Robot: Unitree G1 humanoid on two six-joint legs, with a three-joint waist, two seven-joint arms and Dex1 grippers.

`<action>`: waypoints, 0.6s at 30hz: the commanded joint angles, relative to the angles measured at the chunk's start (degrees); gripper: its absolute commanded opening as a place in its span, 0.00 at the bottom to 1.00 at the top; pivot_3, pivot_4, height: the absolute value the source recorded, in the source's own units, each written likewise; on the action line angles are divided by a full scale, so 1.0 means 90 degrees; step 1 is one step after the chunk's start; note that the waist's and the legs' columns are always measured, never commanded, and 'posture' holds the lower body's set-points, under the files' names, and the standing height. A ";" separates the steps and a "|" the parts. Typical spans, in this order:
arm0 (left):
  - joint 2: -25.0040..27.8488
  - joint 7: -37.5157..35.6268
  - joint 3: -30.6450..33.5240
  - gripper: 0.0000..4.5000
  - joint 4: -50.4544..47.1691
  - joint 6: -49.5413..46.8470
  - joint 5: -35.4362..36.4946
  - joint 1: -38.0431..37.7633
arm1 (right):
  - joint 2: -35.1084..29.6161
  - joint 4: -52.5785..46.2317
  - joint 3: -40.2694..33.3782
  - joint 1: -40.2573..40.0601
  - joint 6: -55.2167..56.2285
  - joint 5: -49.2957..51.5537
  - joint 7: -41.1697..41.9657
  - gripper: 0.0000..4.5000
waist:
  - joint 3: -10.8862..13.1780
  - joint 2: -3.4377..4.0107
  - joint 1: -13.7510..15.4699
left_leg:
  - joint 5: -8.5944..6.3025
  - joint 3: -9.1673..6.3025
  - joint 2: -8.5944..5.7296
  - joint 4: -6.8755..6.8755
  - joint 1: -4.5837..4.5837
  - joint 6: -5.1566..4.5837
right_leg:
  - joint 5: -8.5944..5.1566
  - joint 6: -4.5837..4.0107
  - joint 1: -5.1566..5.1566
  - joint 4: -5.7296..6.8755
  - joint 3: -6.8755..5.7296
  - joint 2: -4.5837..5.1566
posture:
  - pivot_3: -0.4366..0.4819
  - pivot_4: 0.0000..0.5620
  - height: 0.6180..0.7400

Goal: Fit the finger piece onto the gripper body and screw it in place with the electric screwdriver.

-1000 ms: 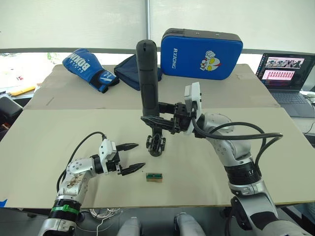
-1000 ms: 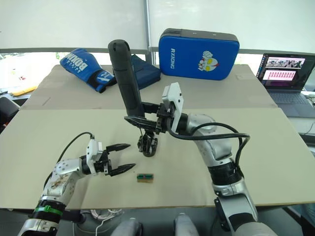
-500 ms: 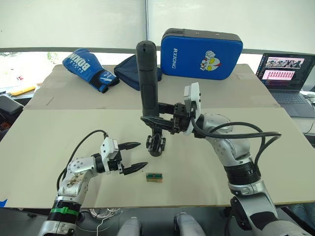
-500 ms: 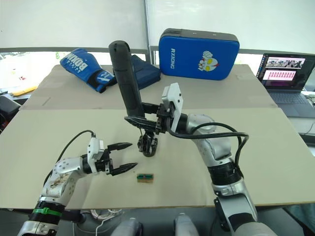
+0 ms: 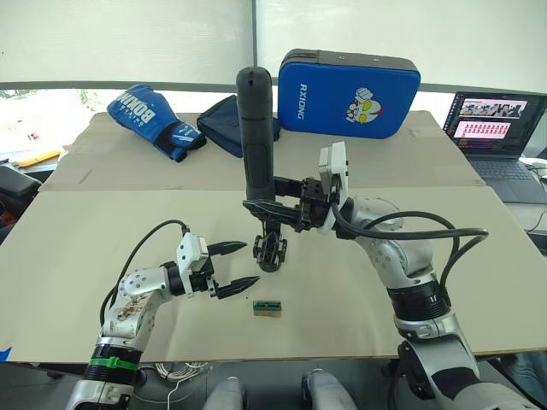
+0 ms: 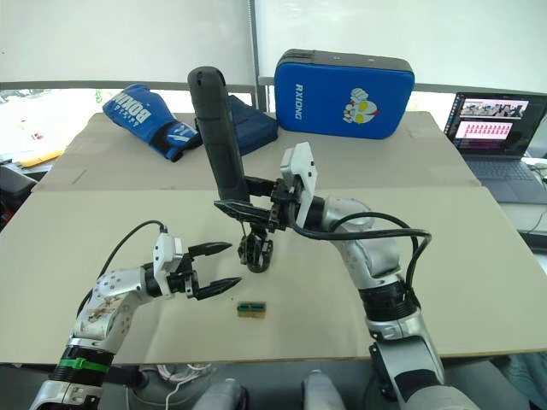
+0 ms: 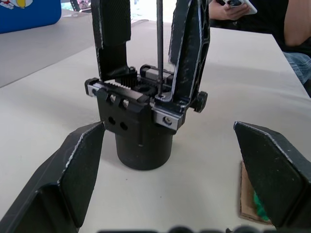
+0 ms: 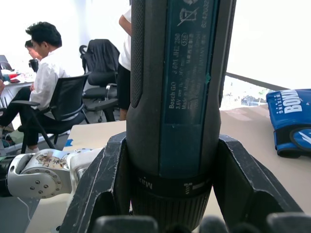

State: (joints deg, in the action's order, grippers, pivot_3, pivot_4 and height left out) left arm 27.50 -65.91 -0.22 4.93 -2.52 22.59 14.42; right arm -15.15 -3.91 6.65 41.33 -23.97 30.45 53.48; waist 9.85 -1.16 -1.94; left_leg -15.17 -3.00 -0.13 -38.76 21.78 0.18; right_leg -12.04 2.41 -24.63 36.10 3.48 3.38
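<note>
The left gripper [image 5: 242, 266] is hovering low over the table [image 5: 77, 248] with its 2 fingers spread wide and holding nothing, pointing toward the gripper body [image 5: 271, 251], which is standing just beside it to the right. A small green-and-tan block [image 5: 267, 307] is lying near the front edge, below the gripper body. The electric screwdriver [image 5: 255, 137] is standing nearly upright over the gripper body, its thin bit [image 7: 159, 46] reaching down between the 2 raised fingers to a screw. The right gripper [image 5: 272, 203] is clamping the screwdriver's lower barrel.
</note>
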 commanded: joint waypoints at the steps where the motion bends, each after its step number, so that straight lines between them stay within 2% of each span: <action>1: 0.0027 -0.0008 0.0012 1.00 -0.0216 -0.0012 0.0102 -0.0057 | 0.0061 -0.0263 -0.0272 0.0221 0.0230 0.0185 0.0002 0.43 | 0.0000 0.0000 -0.0004 | 0.0000 0.0000 0.0000 0.0000 0.0000 0.0000 | 0.0000 0.0000 0.0000 0.0000 0.0000 0.0000 | 0.48 0.27 1.00; 18: 0.0023 -0.0026 0.0036 1.00 -0.0171 0.0050 0.0084 -0.0130 | 0.0137 -0.0252 -0.0229 0.0110 0.0221 0.0132 0.0011 0.43 | 0.0000 0.0000 -0.0020 | 0.0000 -0.0001 0.0000 0.0001 0.0000 0.0000 | 0.0000 0.0000 -0.0002 0.0000 0.0000 0.0000 | 0.48 0.27 1.00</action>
State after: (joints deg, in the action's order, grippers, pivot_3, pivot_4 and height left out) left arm 27.51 -66.04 -0.21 4.87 -2.68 22.59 13.31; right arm -14.43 -3.91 6.01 41.33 -23.97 30.50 53.56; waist 9.85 -1.16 -2.12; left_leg -15.18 -3.01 -0.13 -38.75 21.78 0.18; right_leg -12.04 2.41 -24.65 36.11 3.48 3.38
